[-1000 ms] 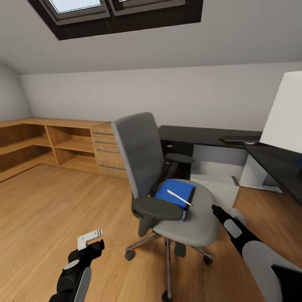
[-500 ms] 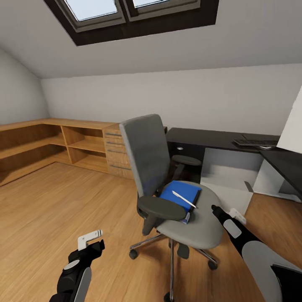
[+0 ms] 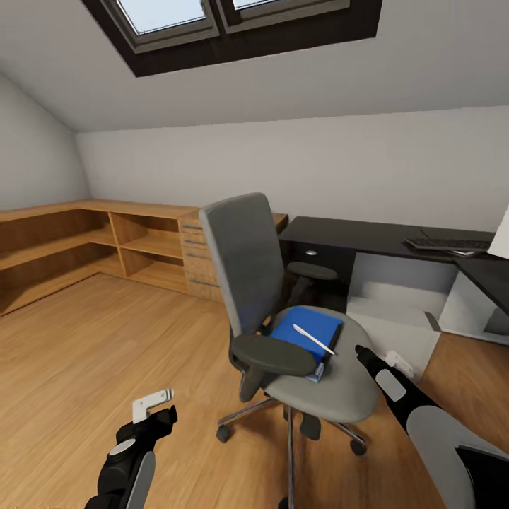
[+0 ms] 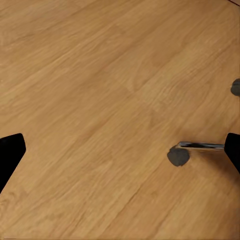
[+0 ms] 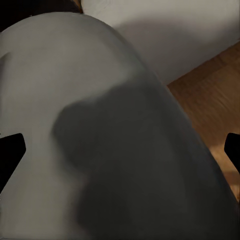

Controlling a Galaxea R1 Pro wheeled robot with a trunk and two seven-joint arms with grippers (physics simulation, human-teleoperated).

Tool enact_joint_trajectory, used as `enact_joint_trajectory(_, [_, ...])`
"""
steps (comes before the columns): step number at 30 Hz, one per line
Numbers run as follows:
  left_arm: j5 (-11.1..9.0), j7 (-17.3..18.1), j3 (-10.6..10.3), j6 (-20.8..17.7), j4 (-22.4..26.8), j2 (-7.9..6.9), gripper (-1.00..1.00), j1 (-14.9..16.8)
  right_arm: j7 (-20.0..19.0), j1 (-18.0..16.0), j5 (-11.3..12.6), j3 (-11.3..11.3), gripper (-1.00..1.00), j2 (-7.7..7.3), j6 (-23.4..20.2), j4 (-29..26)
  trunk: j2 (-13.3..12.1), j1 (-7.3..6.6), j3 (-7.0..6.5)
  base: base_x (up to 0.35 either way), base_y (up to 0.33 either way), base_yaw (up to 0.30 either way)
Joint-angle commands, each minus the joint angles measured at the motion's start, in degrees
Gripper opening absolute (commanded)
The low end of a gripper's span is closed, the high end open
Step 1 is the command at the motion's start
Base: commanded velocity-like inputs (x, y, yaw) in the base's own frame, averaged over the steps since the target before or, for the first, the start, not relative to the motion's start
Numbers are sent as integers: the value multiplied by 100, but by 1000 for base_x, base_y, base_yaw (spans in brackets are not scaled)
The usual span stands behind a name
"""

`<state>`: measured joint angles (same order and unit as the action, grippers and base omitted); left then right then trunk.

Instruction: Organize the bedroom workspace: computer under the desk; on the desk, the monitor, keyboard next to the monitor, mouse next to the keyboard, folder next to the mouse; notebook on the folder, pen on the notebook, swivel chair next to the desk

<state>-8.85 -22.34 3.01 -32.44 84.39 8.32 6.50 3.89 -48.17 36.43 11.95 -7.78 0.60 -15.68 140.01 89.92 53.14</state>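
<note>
The blue folder (image 3: 308, 334) lies flat on the seat of the swivel chair (image 3: 283, 311); a dark notebook (image 3: 329, 341) shows as a thin edge along its side, and the white pen (image 3: 313, 339) rests slantwise on top; the chair stands on the oak floor (image 3: 106, 339), apart from the black worktop (image 3: 367, 237) behind it; the keyboard (image 3: 447, 245) sits on that worktop toward the corner; an oak shelf unit with drawers (image 3: 152, 247) runs along the wall beside it. The right claw (image 5: 120, 145) hovers just above the grey seat, its fingers spread wide, grasping nothing; the left claw (image 4: 120, 150) hangs low over the floor near a chair caster (image 4: 177, 156), likewise released and empty.
</note>
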Motion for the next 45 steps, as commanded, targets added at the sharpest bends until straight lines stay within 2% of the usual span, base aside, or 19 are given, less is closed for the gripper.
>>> enact_joint_trajectory(1, [-59, -41, 0, -16, 1, 3, 100, 4, 12, 1, 103, -35, 100, 5, 4, -1, 2, -1, 6, 17, 2, 237])
enact_joint_trajectory(27, [-52, -57, -22, -9, -62, 12, 100, 6, 7, 1, 102, -26, 100, 76, 2, -5, 2, -1, 6, 2, 0, 240])
enact_joint_trajectory(34, [-47, -52, -139, -7, -155, 15, 100, 6, 7, 1, 101, -26, 100, 83, 2, -5, 2, -1, 6, 0, 0, 222])
enact_joint_trajectory(45, [-47, -51, -213, 9, -235, 20, 100, 5, 7, 1, 101, -26, 100, 83, 2, -13, 2, -1, 6, 0, 0, 221])
